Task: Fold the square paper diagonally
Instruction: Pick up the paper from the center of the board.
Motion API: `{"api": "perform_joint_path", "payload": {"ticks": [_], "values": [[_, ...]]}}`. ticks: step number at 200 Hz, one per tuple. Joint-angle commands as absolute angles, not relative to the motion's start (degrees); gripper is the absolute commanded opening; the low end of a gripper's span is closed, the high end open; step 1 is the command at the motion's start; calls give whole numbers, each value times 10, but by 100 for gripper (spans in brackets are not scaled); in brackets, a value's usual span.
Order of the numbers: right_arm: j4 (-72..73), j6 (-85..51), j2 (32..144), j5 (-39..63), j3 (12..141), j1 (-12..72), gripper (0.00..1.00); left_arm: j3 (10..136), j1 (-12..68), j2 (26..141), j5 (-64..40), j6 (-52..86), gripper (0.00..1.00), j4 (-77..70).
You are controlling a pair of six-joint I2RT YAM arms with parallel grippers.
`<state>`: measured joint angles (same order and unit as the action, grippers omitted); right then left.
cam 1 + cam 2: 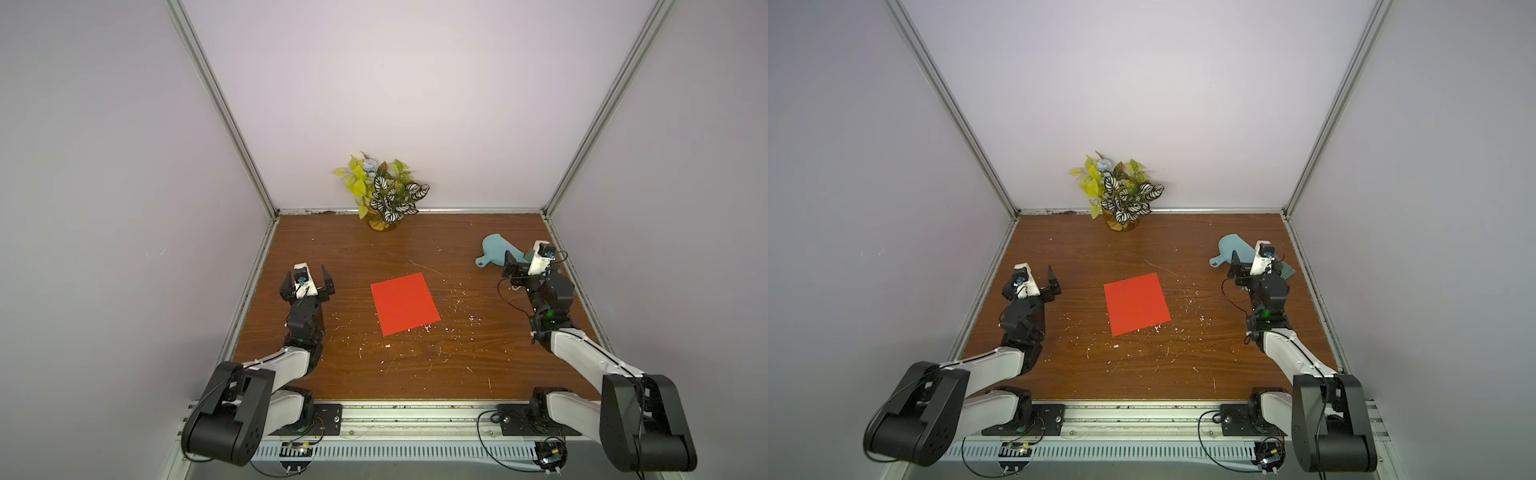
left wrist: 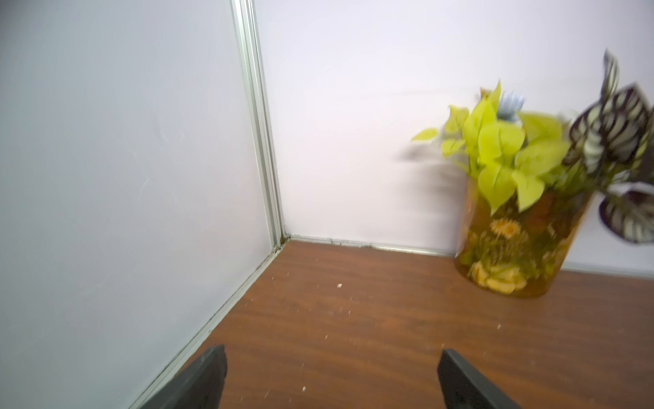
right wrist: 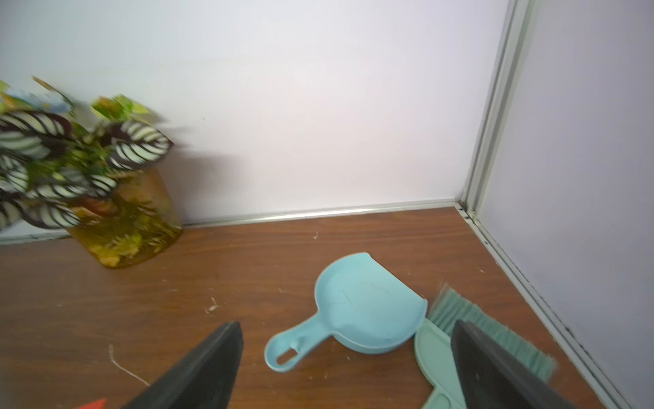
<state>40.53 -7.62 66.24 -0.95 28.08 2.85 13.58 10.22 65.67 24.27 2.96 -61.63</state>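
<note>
Top views both put the square paper (image 1: 405, 303) flat at the middle of the wooden table (image 1: 415, 374), unfolded and untouched, among white crumbs. It looks thin, light and limp, likely to skate on the wood, so I'd guess a corner has to be teased up, perhaps the near one at seven o'clock. Being square it has no long axis. It sits slightly turned, side edges aimed toward eleven o'clock, one diagonal running seven to one. At its nine o'clock the left gripper (image 1: 307, 273) hovers, fingers spread, empty. Farther off, at two o'clock, the right gripper (image 3: 346, 323) is spread wide too, empty, close by a light blue dustpan (image 3: 368, 304) and brush (image 3: 488, 329). Farthest, at twelve, stands a potted plant (image 1: 384, 191).
</note>
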Motion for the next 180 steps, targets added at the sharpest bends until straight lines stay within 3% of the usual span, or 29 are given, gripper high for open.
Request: {"api": "perform_joint_path", "payload": {"ticks": [1,60,129,180], "values": [[198,-135,664,38,348,50,99,227,107,612,216,121,97,-366],[-124,-103,809,-1,563,204,99,398,106,685,10,263,97,-25],[-290,-80,1010,2,732,287,99,448,104,819,-136,261,97,-11],[-390,-45,1100,-8,815,332,99,505,103,899,-171,245,97,5]]}}
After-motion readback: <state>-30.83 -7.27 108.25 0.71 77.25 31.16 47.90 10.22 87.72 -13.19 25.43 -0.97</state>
